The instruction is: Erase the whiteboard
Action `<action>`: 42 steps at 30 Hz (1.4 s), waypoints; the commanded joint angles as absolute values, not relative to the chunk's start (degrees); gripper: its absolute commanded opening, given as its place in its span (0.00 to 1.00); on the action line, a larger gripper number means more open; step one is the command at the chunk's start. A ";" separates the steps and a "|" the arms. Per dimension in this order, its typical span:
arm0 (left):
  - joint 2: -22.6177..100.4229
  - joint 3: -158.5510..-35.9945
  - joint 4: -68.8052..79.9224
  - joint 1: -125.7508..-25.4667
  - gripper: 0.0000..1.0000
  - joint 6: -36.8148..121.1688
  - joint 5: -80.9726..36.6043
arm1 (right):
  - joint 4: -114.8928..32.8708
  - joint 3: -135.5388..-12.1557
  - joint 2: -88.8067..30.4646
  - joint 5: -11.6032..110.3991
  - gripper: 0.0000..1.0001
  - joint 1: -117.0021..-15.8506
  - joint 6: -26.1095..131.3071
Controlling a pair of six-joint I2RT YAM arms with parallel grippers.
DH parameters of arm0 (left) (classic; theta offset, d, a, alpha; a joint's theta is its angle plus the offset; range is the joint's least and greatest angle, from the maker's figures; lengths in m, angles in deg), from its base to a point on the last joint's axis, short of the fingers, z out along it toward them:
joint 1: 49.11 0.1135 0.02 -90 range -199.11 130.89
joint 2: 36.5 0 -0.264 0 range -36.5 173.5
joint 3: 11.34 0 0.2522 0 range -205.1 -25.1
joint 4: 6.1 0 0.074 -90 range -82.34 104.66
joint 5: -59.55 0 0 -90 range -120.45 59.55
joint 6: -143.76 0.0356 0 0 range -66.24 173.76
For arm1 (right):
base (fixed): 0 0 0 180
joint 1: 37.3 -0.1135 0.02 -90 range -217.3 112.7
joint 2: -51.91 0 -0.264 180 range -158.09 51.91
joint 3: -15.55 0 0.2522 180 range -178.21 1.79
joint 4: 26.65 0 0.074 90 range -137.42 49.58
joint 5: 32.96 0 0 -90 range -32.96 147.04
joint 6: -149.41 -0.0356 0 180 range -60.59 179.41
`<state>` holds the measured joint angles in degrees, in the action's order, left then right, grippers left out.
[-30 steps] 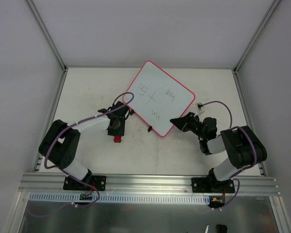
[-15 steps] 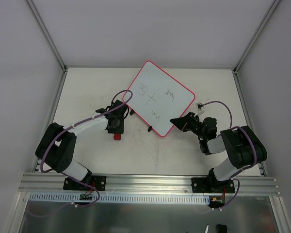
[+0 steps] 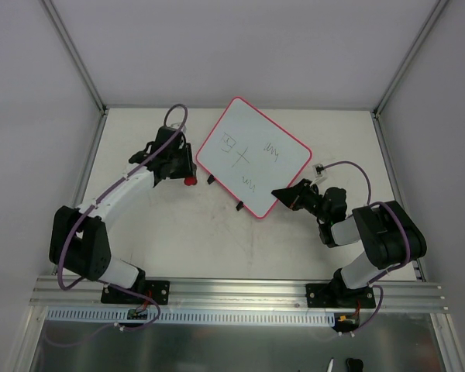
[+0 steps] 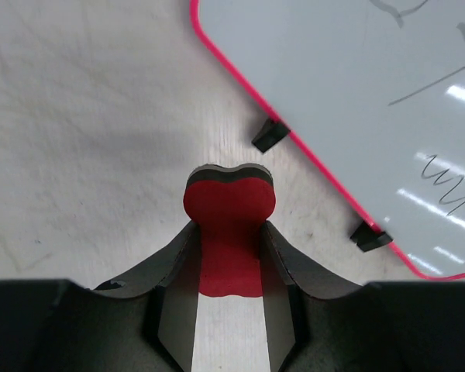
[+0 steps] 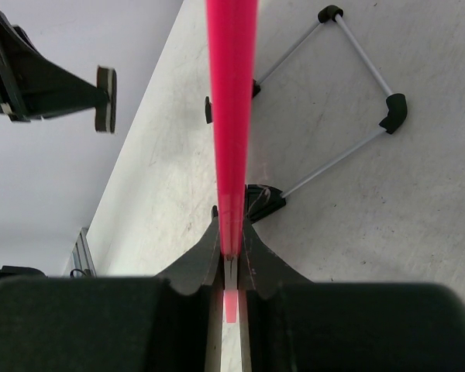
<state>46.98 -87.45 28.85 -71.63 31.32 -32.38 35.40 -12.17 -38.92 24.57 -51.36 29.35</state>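
Note:
The whiteboard [image 3: 252, 155] lies tilted at the back middle of the table, pink-framed, with several thin dark scribbles on it. My left gripper [image 3: 187, 173] is shut on the red eraser [image 3: 191, 180] just left of the board's left edge. In the left wrist view the eraser [image 4: 229, 198] sticks out between my fingers [image 4: 283, 256], beside the whiteboard [image 4: 356, 93] and its two black clips [image 4: 270, 133]. My right gripper [image 3: 279, 194] is shut on the board's front right corner. In the right wrist view the pink frame [image 5: 231, 116] runs edge-on into the right gripper [image 5: 231, 232].
A thin wire stand [image 5: 356, 93] with black corner pieces lies on the table under the board's right side. White walls with metal posts close in the table on three sides. An aluminium rail [image 3: 232, 291] runs along the near edge.
My left arm has carried the eraser from the table in front of the board's left corner up and back to the board's left edge. The right arm and the board have not moved.

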 commanded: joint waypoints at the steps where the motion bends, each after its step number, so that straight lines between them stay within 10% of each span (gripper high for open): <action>1: 47.96 -93.55 25.68 -70.21 0.20 34.51 -26.84 | 47.30 -13.77 -38.97 23.90 0.00 -51.01 30.76; 42: 74.76 -105.78 -3.77 -69.85 0.16 45.58 -21.22 | 47.30 -13.94 -37.56 22.50 0.00 -51.19 31.46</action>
<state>73.97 -102.79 -2.47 -69.32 43.65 -19.53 35.22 -12.41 -38.89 23.74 -51.28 29.22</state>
